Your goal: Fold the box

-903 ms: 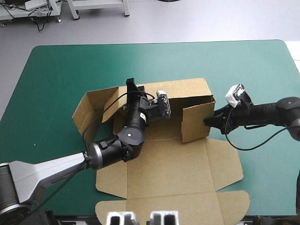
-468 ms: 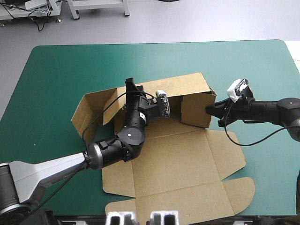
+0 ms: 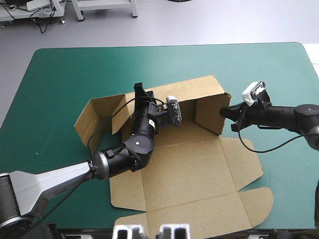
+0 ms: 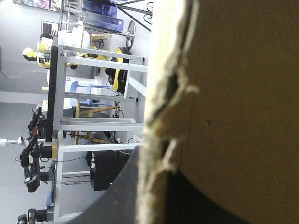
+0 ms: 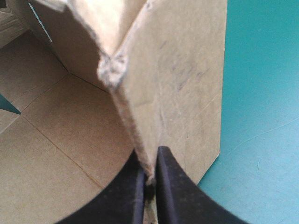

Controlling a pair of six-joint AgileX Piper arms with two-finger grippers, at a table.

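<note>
The brown box (image 3: 189, 174) lies partly raised at the table's middle, its base and lid flat toward the front edge. Its back wall (image 3: 194, 92) stands up. My left gripper (image 3: 139, 89) is shut on that wall's top edge; in the left wrist view the board (image 4: 233, 93) fills the space ahead and black fingers grip its rim from both sides. On the right, the side flap (image 3: 212, 113) stands upright. My right gripper (image 3: 223, 113) is shut on its outer edge, the board (image 5: 182, 70) pinched between the fingertips (image 5: 149, 179).
The left side flap (image 3: 87, 122) leans outward over the teal-green cover (image 3: 75, 69). The lid's tab (image 3: 254, 204) reaches close to the table's front edge. Bare cover lies beyond the back wall and on both sides of the right arm.
The right gripper has drawn the side flap slightly toward the far side. The flat sheet has slid and turned slightly rightward.
</note>
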